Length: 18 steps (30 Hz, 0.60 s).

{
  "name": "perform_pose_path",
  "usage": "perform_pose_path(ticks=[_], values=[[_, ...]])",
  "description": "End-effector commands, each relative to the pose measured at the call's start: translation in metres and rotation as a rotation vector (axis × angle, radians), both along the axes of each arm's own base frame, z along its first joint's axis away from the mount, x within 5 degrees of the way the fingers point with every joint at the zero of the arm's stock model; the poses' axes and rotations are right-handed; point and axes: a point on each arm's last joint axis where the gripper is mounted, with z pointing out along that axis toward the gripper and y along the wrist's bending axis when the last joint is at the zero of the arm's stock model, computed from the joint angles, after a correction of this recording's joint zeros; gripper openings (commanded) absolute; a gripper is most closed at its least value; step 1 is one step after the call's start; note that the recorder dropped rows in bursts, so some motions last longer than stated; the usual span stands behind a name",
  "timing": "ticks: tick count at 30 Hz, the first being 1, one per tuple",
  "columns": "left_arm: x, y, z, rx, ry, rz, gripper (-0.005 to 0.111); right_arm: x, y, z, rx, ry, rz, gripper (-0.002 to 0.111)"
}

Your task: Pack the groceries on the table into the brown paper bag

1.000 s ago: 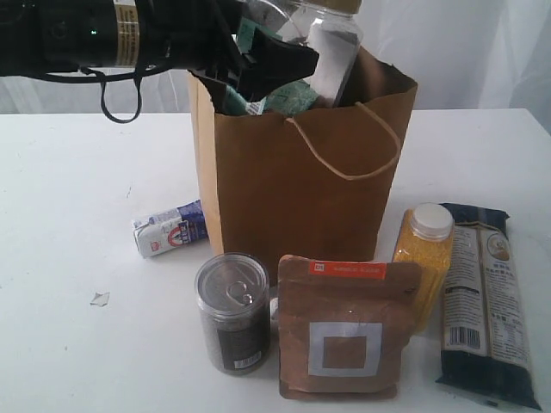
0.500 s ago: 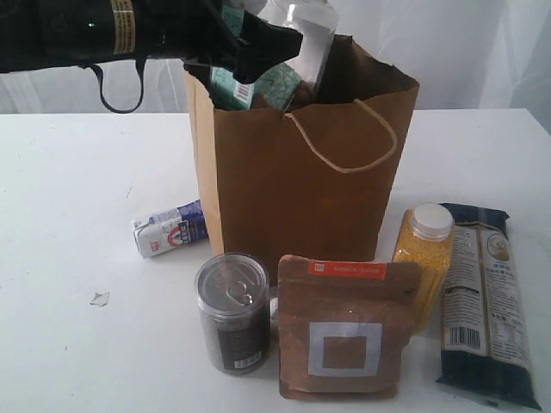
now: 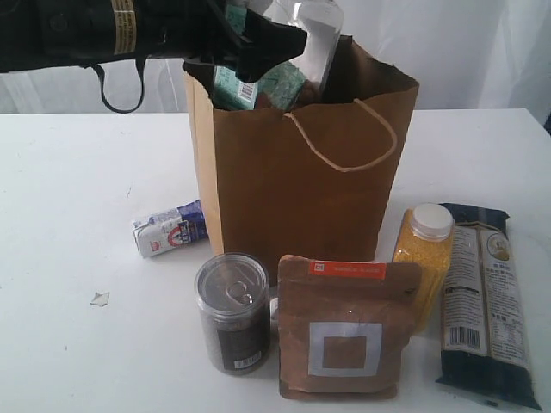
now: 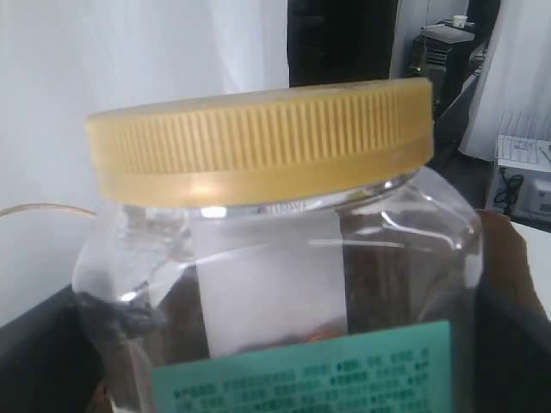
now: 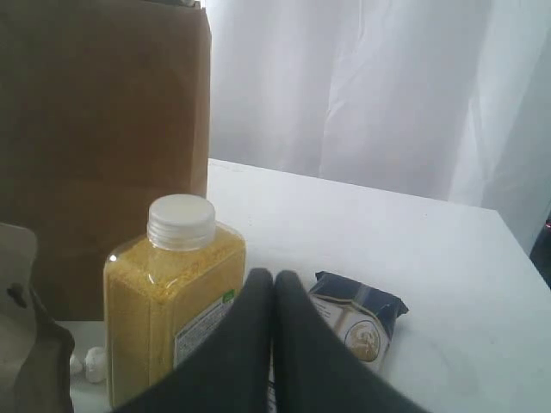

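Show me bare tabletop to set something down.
In the exterior view, bare table spreads left of the carton and can; more lies right of the paper bag, behind the packet. Crowded in front of the bag: can, pouch, bottle, packet.

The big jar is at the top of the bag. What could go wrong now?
The jar hangs at the mouth of the bag, so it might catch the paper rim and pull the bag over. If the bag tips forward, it could knock the can and pouch just in front.
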Motion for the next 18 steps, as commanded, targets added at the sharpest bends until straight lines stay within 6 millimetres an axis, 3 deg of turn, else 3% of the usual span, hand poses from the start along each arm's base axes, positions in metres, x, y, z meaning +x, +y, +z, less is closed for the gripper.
perform_pose_path(ticks=[1, 7, 10, 14, 16, 18], values=[[-0.007, 0.001, 0.011, -0.044, -0.007, -0.039, 0.105, 0.0, 0.0, 0.001, -0.002, -0.015, -0.005, 0.0], [-0.014, -0.003, 0.013, -0.063, -0.007, -0.122, 0.105, 0.0, 0.0, 0.001, -0.001, -0.021, -0.005, 0.0], [-0.016, -0.004, 0.013, -0.069, -0.006, -0.149, 0.105, -0.001, 0.0, 0.011, 0.068, -0.116, -0.004, 0.0], [-0.019, -0.005, 0.014, -0.076, -0.006, -0.178, 0.105, -0.004, -0.001, 0.031, 0.379, -0.282, 0.036, 0.0], [-0.019, -0.005, 0.014, -0.076, -0.006, -0.178, 0.105, -0.006, -0.002, 0.036, 0.497, -0.309, 0.061, 0.0], [-0.019, -0.005, 0.014, -0.076, -0.006, -0.178, 0.105, -0.005, -0.002, 0.038, 0.562, -0.228, 0.053, 0.0]])
